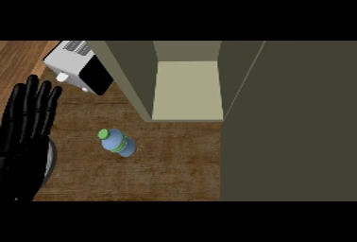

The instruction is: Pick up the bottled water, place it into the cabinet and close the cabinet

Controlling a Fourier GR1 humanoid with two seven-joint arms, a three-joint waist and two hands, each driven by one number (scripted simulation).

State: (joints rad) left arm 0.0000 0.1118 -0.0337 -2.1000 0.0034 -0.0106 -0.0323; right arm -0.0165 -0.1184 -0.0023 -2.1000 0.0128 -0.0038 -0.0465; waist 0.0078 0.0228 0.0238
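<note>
Currently on wooden counter: bottled water. Cabinet at far edge, door open. Left hand at left edge, flat open, holding nothing.

Located on brown wooden counter, left of centre: small blue plastic water bottle with green cap. At 1 o'clock from bottle, behind it: open olive box-shaped cabinet, set on counter, opening towards bottle. At 3 o'clock, well apart: cabinet's tall flat olive door, swung out along right side. At 11 o'clock: white box-shaped appliance with black front, just beside cabinet's left wall. At 9 o'clock, by left edge: black left hand, fingers straight, apart from bottle.
</note>
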